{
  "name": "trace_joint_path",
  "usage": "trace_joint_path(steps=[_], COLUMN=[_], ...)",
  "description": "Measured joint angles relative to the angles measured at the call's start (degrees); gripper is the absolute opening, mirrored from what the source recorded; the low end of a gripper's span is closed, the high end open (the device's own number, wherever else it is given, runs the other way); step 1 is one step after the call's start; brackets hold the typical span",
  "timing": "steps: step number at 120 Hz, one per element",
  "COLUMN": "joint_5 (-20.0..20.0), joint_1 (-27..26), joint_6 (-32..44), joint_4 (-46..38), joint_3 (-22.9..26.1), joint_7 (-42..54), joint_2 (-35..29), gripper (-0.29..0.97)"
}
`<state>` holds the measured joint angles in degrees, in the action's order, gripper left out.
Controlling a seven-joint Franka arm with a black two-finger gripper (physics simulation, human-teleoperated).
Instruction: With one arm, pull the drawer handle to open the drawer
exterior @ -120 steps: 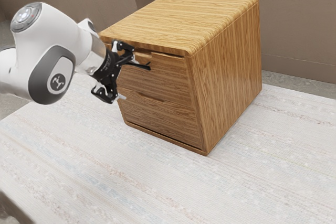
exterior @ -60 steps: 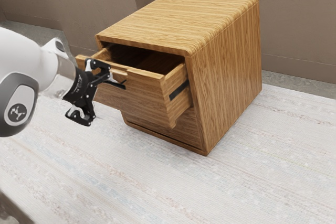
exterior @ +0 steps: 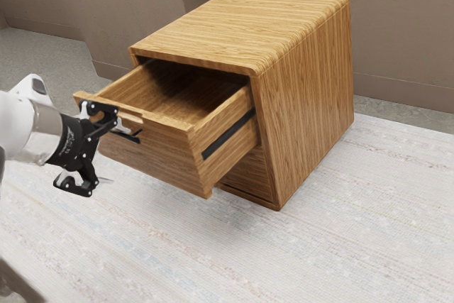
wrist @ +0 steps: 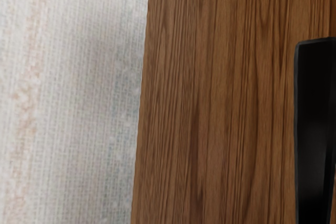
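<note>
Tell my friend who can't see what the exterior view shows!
A wooden cabinet stands on a pale woven surface with its top drawer pulled far out. A white robot arm reaches from the view's left, its black tool at the drawer's handle.

A pale tabletop with a woven, faintly striped surface carries a single wooden cabinet, which stands upright on it. The cabinet's pulled-out top drawer overhangs the tabletop without touching it.
</note>
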<state>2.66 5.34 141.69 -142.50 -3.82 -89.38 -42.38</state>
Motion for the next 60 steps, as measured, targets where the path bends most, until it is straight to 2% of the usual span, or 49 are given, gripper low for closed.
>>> trace_joint_path(steps=[38,60], joint_5=[-0.3,-0.4], joint_1=[3.3,5.6], joint_6=[-1.6,-7.3], joint_4=[-4.4,-3.1], joint_3=[3.9,6.6], joint_7=[-0.3,-0.3], joint_2=[-7.9,-17.4], gripper=[0.68,0.68])
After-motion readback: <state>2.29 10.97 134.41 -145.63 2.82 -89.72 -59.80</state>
